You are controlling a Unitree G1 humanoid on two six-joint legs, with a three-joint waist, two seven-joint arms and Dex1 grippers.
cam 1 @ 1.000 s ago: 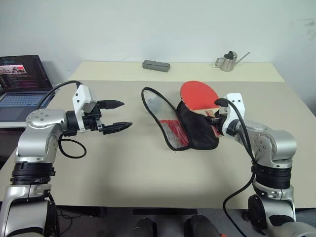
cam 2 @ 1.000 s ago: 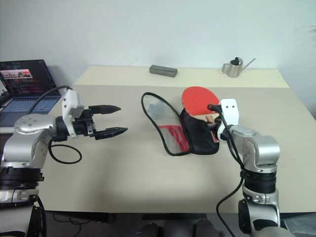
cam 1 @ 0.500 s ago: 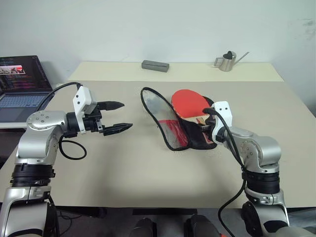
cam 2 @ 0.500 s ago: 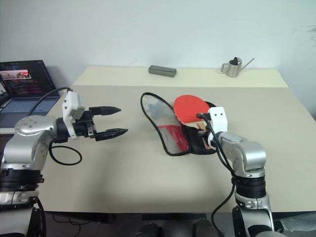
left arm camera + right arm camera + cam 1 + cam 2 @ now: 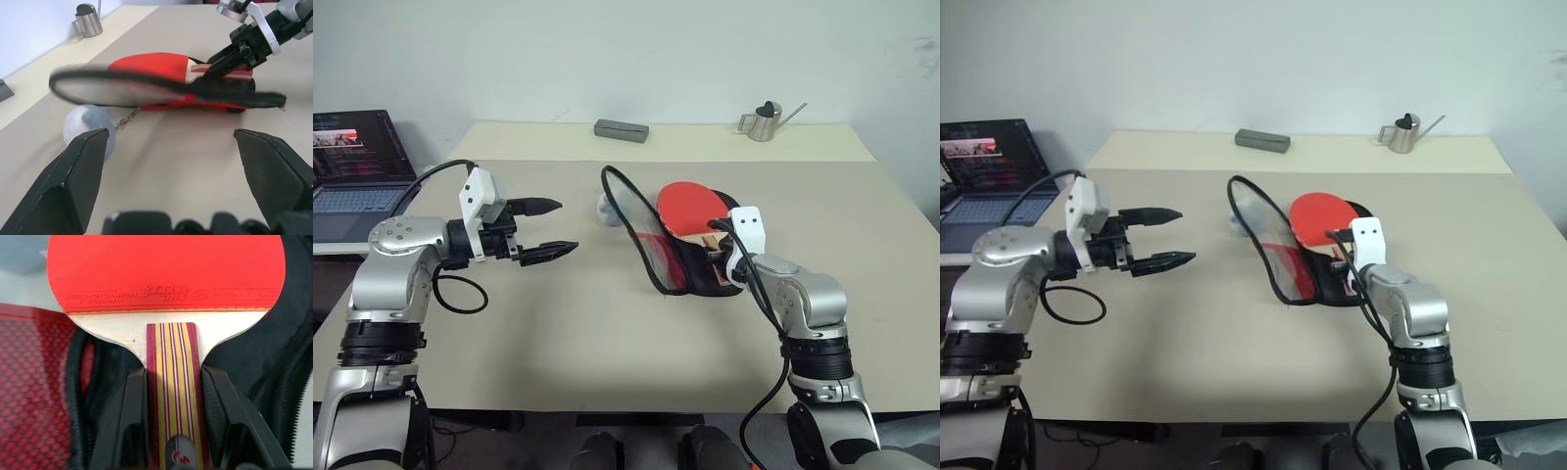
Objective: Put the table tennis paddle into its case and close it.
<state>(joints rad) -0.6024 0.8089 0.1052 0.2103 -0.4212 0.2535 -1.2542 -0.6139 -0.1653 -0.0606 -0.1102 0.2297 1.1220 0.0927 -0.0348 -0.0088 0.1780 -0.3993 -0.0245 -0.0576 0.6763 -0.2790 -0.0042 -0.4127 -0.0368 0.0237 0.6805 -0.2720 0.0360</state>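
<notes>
Pale walls close off the room behind a broad beige counter (image 5: 558, 323), whose far section is a lighter cream strip. On that strip a grey rectangular block (image 5: 622, 129) lies at about twelve o'clock and a small steel watering can (image 5: 764, 121) stands at about one o'clock. Off the counter's edge at ten o'clock an open laptop (image 5: 357, 162) glows on a lower surface. Near the counter's middle lies the case (image 5: 651, 240), unzipped, its black-rimmed front flap raised toward eleven o'clock and its black back flat on the surface. The table tennis paddle (image 5: 166, 271) rests with its red face over the open black half, handle pointing toward four o'clock. The right gripper (image 5: 171, 421) pinches that striped handle between its two black fingers. The left gripper (image 5: 543, 230), at nine o'clock and well apart from the case, hovers above the counter with its fingers spread wide. A pale rounded object (image 5: 90, 129) sits just beside the flap, on its far side.
</notes>
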